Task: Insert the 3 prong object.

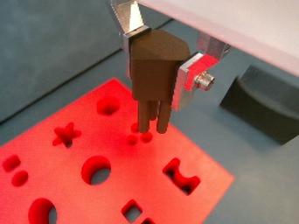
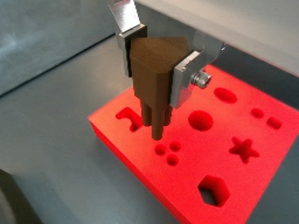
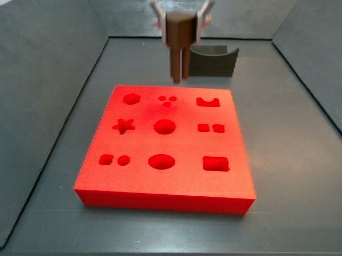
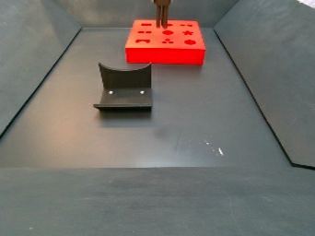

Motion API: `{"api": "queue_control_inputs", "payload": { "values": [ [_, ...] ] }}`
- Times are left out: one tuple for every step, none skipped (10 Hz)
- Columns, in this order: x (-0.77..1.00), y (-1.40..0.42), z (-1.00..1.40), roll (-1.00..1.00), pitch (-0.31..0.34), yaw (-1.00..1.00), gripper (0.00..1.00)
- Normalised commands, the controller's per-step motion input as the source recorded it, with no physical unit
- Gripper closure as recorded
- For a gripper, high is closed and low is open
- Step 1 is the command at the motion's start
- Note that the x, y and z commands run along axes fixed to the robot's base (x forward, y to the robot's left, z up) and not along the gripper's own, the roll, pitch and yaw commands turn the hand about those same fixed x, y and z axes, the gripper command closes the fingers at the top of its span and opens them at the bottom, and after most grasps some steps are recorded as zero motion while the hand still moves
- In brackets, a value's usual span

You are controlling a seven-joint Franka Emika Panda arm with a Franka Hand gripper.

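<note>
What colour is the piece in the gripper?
Dark brown: the 3 prong object, clearest in a wrist view, held by the gripper.

Fixture (image 4: 123,88): dark grey block, curved notch — on the floor, well apart from the fingers (upright back plate).

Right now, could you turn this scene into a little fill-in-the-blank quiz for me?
1. The pincer is shut on the ___ 3 prong object.
2. The prongs hang above the ___ board.
3. The prongs point ___.
4. The dark fixture stands ___ the board.

Missing words: brown; red; down; apart from
</note>
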Motion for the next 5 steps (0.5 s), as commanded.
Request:
{"api": "queue_control_inputs", "payload": {
  "values": [
    [-0.24,-0.26,-0.36,0.18,-0.204,0.43,1.0],
    [-0.1,-0.19,-0.25,0.32,-0.144,0.4,1.0],
    [0.0,-0.07,-0.12,0.42,-0.01,0.24,1.0],
    [0.25,0.0,-0.09,0.47,0.069,0.07,1.0],
    [0.06,0.0,-0.12,0.38,0.046,0.05,1.0]
  ]
}}
